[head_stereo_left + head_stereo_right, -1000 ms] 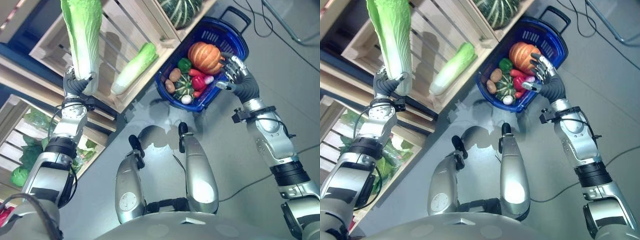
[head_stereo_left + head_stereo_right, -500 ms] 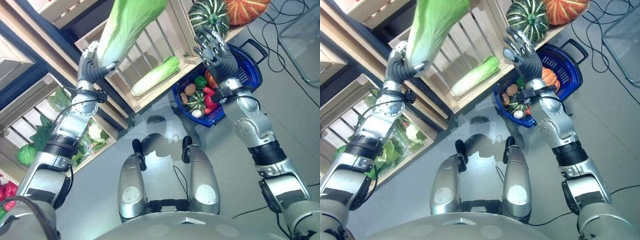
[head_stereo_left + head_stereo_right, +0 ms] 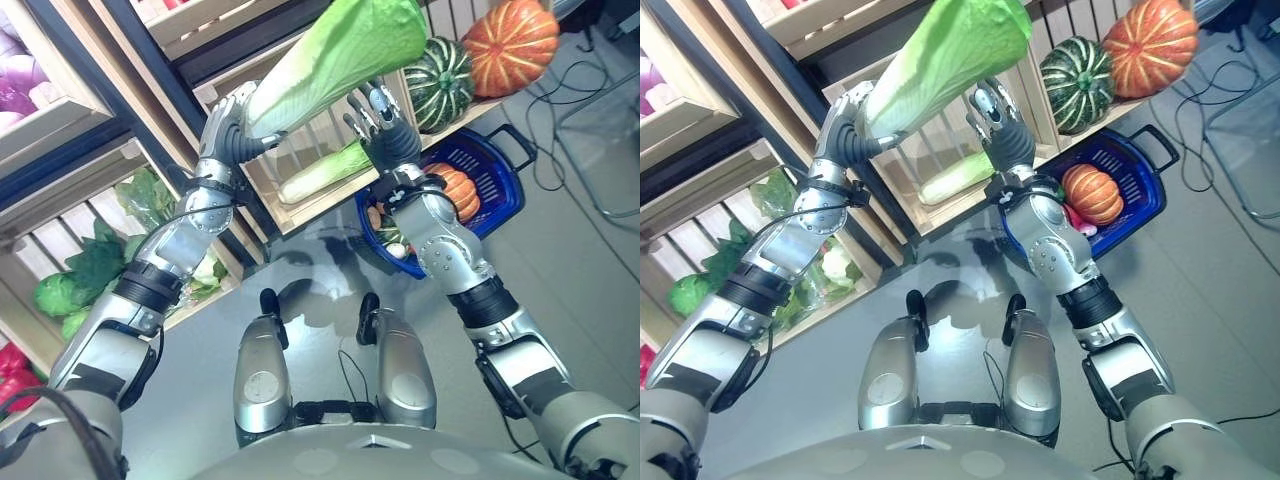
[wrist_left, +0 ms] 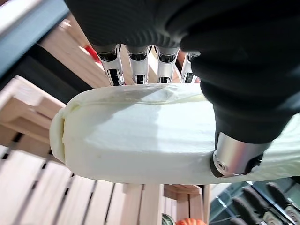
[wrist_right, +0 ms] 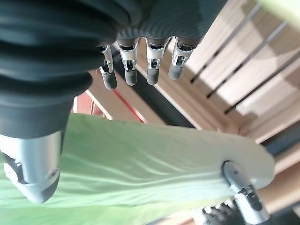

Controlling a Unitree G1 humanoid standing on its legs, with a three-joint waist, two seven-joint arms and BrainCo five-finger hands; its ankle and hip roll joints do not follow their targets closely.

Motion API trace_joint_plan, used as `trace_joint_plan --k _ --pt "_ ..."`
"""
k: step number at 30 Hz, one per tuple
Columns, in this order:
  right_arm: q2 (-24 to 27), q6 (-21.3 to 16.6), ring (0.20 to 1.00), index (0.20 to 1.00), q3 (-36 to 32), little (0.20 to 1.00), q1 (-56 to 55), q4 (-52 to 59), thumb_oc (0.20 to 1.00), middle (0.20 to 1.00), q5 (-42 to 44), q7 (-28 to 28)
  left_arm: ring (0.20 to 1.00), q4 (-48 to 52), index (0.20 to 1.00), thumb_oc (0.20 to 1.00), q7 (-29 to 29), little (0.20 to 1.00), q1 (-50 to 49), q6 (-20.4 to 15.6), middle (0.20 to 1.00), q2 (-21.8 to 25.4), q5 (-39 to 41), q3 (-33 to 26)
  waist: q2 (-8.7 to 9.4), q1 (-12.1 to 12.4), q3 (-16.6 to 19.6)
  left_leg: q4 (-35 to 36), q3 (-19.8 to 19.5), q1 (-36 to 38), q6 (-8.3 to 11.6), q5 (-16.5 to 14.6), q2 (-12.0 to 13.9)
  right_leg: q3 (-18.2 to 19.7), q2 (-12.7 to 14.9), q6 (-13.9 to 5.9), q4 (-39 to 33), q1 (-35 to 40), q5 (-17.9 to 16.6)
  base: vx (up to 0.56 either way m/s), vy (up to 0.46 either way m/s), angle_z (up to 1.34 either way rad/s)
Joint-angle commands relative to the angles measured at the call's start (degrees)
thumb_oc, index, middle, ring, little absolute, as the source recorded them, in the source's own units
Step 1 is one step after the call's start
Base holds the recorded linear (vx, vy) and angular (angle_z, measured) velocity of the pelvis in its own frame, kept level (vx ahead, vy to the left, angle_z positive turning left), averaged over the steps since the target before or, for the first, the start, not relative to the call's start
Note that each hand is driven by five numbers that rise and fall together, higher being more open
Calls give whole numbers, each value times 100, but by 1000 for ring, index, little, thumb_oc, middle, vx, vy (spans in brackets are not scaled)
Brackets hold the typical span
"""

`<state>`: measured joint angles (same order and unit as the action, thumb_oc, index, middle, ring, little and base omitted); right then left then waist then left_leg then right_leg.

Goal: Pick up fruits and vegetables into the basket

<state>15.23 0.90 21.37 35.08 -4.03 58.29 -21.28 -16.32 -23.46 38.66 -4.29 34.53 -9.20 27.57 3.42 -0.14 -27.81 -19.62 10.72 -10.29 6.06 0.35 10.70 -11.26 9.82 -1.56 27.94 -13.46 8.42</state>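
Note:
A long napa cabbage [image 3: 335,50] with a white base and green leaves is held up in front of the wooden shelves. My left hand [image 3: 228,125] is shut on its white base [image 4: 140,136], fingers curled over it and the thumb [image 4: 234,159] under it. My right hand [image 3: 385,135] is raised just below the cabbage's middle [image 5: 140,164], its fingers [image 5: 150,70] straight and open. I cannot tell whether it touches the cabbage. The blue basket [image 3: 503,195] stands on the floor at the right, behind the right forearm, with an orange pumpkin [image 3: 455,190] and other vegetables inside.
A second napa cabbage [image 3: 320,172] lies in the slatted wooden crate [image 3: 300,205] behind the hands. A green striped squash [image 3: 440,70] and an orange pumpkin [image 3: 510,45] sit on the shelf above the basket. Leafy greens [image 3: 90,270] fill the lower left crate.
The camera has tilted up. My left hand has swung the cabbage rightward over the middle. My right hand has risen from the basket's rim to just under the cabbage.

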Motion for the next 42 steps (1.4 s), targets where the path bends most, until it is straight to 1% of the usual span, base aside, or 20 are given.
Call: trace_joint_plan --k 1,6,9,11,13,15,18,20,21,22,23,24,27,30,32,36,37,38,39,42 --pt "-245 -43 1000 1000 164 1000 255 2 1000 1000 95 -327 200 625 200 200 -310 200 304 31 200 -210 -473 230 55 -64 521 -380 283 136 -334 -907 -276 8 147 -340 -885 443 -372 0 0 0" --pt "-256 157 1000 1000 274 1000 382 -198 1000 1000 213 -427 200 603 200 200 -221 200 544 317 200 -215 -903 489 48 -76 513 -346 298 162 -325 -909 -270 16 157 -357 -919 464 -375 -27 7 0" --pt "-239 355 1000 1000 327 1000 475 -280 1000 1000 276 -479 200 604 200 200 -121 200 699 498 200 -191 -1390 669 26 -82 516 -344 312 161 -309 -914 -271 5 179 -369 -934 472 -368 -38 25 1" --pt "-233 385 1000 1000 354 1000 511 -322 1000 1000 325 -499 200 619 200 200 -25 200 756 584 200 -178 -1517 743 22 -78 523 -343 318 158 -307 -914 -272 -5 190 -374 -945 472 -373 0 0 0" --pt "-242 335 1000 1000 395 1000 534 -360 1000 1000 406 -427 200 645 200 200 171 200 819 716 200 -184 -1604 855 10 -76 523 -323 318 172 -307 -913 -274 -17 202 -386 -972 489 -381 -15 10 0" --pt "-275 294 1000 1000 398 1000 556 -360 1000 1000 432 -347 200 654 200 200 334 200 840 765 200 -196 -1552 918 2 -72 536 -287 328 163 -309 -876 -280 -22 207 -387 -1025 490 -418 0 0 0" --pt "-319 132 1000 1000 420 1000 592 -283 1000 1000 606 9 200 660 200 200 730 200 849 772 200 -262 -1413 1053 -21 -59 533 -274 321 159 -312 -880 -289 -35 217 -399 -1048 494 -422 -24 12 0" --pt "-342 59 1000 1000 422 1000 598 -183 1000 1000 604 126 200 656 200 200 955 200 833 769 200 -297 -1360 1129 -37 -57 534 -271 307 144 -313 -875 -298 -39 233 -407 -1048 478 -429 -18 11 1" --pt "-353 -11 1000 1000 429 1000 604 -121 1000 1000 693 277 200 677 200 200 1050 200 812 763 200 -319 -1423 1181 -57 -52 515 -317 301 155 -308 -924 -293 -47 242 -423 -1014 495 -392 0 0 0" --pt "-364 -17 1000 1000 434 1000 608 -95 1000 1000 677 274 200 683 200 200 1077 200 810 752 200 -318 -1430 1195 -56 -50 523 -293 303 142 -312 -890 -301 -49 244 -421 -1041 483 -425 0 0 0" --pt "-364 -145 1000 1000 424 1000 645 -23 1000 1000 754 293 200 702 200 200 1180 200 782 761 200 -351 -1496 1276 -79 -45 512 -311 283 158 -309 -931 -301 -54 252 -435 -1025 492 -396 -27 23 4" --pt "-377 -232 1000 1000 419 1000 653 -1 1000 1000 807 351 200 725 200 200 1247 200 760 766 200 -356 -1532 1311 -83 -41 526 -264 287 150 -316 -888 -313 -59 257 -435 -1070 479 -440 -18 25 6" --pt "-403 -437 1000 1000 363 1000 661 85 1000 1000 909 403 200 815 200 200 1452 200 676 762 200 -366 -1542 1391 -121 -27 506 -274 256 176 -318 -939 -324 -68 270 -457 -1060 508 -401 -9 16 4" --pt "-402 -587 1000 1000 329 1000 708 130 1000 1000 882 390 200 904 200 200 1614 200 618 770 200 -369 -1591 1452 -140 -11 518 -250 248 142 -326 -906 -343 -83 288 -454 -1099 489 -437 -6 4 3" --pt "-365 -598 1000 1000 307 1000 763 131 1000 1000 759 252 200 968 200 200 1650 200 576 765 200 -364 -1738 1494 -151 0 519 -258 236 128 -325 -913 -348 -92 295 -458 -1108 490 -437 0 0 0" --pt "-300 -631 1000 1000 221 1000 911 16 1000 1000 816 191 200 1072 200 200 1858 200 554 745 200 -380 -1921 1574 -182 15 489 -259 216 105 -323 -914 -346 -111 304 -453 -1096 469 -431 0 0 0" --pt "-290 -639 853 853 203 853 935 -14 853 853 840 231 200 1105 200 200 1893 200 553 726 200 -381 -1974 1587 -192 20 483 -251 214 102 -324 -916 -348 -116 304 -451 -1099 468 -426 0 0 0" --pt "-275 -637 476 476 187 476 959 -34 476 476 853 251 200 1135 200 200 1950 200 558 706 200 -382 -2020 1611 -200 22 476 -249 207 95 -323 -916 -351 -119 304 -448 -1096 463 -422 0 0 0" --pt "-248 -625 200 200 164 200 992 -73 200 200 859 278 200 1178 200 200 2027 200 548 672 200 -391 -2118 1633 -209 31 463 -254 196 80 -318 -915 -353 -123 308 -445 -1093 458 -420 0 0 0" --pt "-126 -431 200 200 171 200 1148 -277 200 200 524 286 200 1301 200 200 2166 200 560 583 200 -377 -2417 1720 -237 44 434 -268 160 40 -308 -916 -360 -133 309 -436 -1064 430 -401 0 0 0"
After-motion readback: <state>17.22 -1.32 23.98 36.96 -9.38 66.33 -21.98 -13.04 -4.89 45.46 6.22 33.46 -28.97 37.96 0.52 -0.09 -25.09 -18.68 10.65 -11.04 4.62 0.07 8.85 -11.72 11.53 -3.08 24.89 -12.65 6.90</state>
